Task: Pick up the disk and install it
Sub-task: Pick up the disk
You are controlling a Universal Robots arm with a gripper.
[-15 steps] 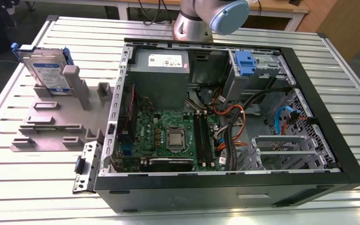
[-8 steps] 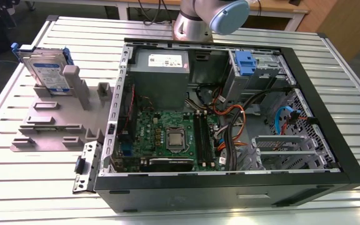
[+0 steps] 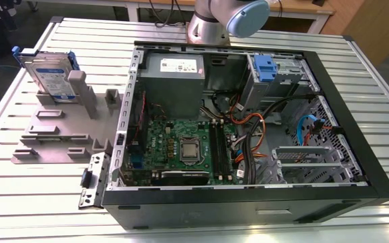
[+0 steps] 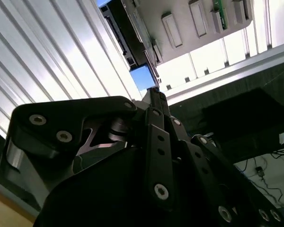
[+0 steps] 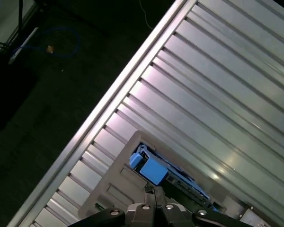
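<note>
The flat silver hard disk with blue plastic side rails (image 3: 48, 77) stands on edge in a pale grey plastic holder fixture (image 3: 52, 135). The fixture sits on the ribbed aluminium table (image 3: 18, 212), toward the exterior view's left. The disk's white-and-blue label faces the exterior camera.

In the first wrist view I look down on the disk's top edge (image 5: 155, 171), where a blue rail block caps the narrow silver body, with the grey fixture (image 5: 114, 188) around it. My end effector (image 5: 154, 193) hangs just over that blue end. Its two black fingers are brought together, tip to tip, with nothing between them. I cannot tell whether the tips touch the rail. The second wrist view shows the same end effector (image 4: 155, 92) from behind its linkages.

Beside the fixture, toward the exterior view's right, lies a black tower computer case (image 3: 356, 126) with its side open. Inside are a green motherboard (image 3: 181, 147), a grey metal box with a white sticker (image 3: 174, 78) and a tall blue plastic clip (image 3: 265, 68) in a drive bay. My silver and pale blue arm (image 3: 230, 19) rises beyond the case.
</note>
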